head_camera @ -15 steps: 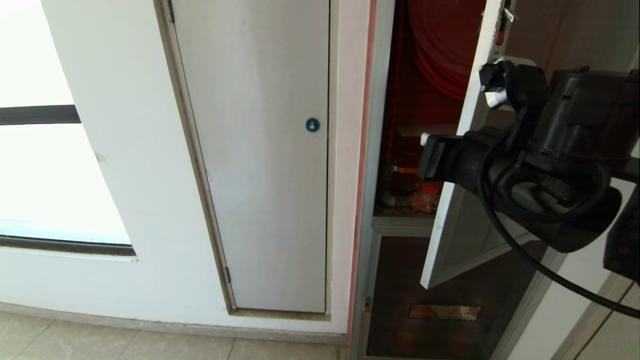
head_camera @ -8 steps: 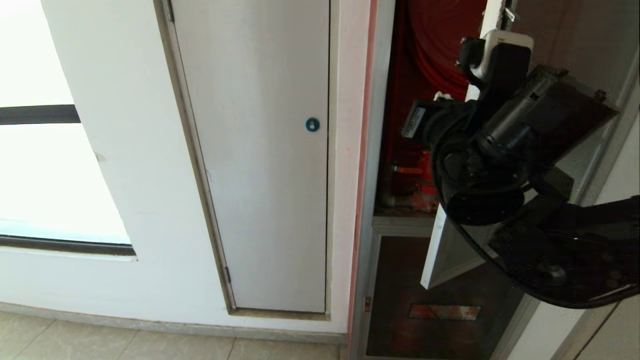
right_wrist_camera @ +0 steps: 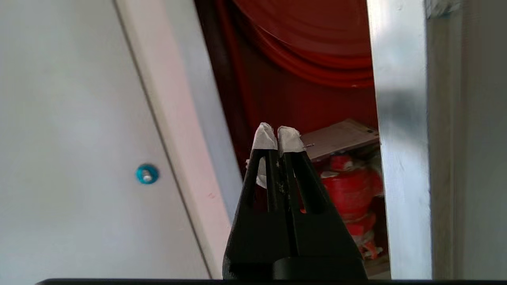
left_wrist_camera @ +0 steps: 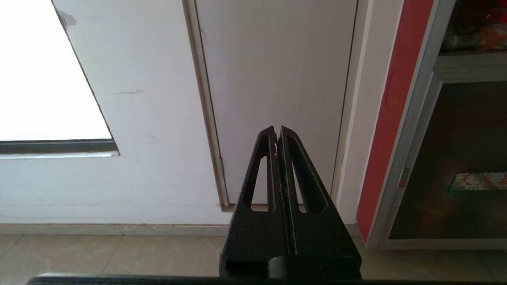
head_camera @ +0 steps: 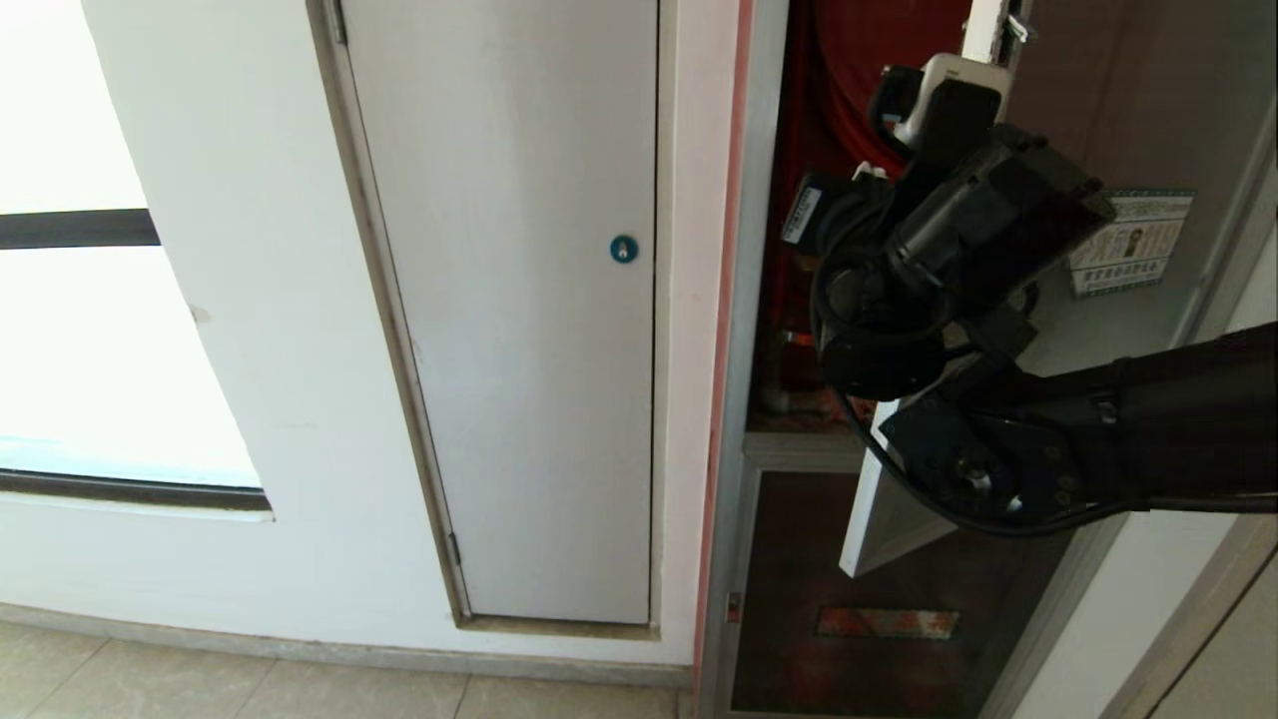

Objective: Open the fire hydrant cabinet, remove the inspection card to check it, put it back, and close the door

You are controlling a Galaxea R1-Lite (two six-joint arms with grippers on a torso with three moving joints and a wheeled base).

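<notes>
The fire hydrant cabinet stands at the right with its door swung ajar toward me; a green-bordered sticker shows on it. My right gripper is shut and empty, its white-taped tips pointing into the gap between the frame and the door edge. Inside hang the red hose reel and a red valve. A flat pale sheet, seemingly the inspection card, lies tilted above the valve, just beyond the tips. My left gripper is parked low, shut on nothing.
A plain white door with a blue round lock fills the wall left of the cabinet. A bright window is at far left. Below the opening sits a dark panel with an orange label. Tiled floor runs along the wall.
My right arm has risen and swung left toward the cabinet opening, turning its wrist so the gripper points inside. The sticker on the door has come into sight. The left arm stayed still.
</notes>
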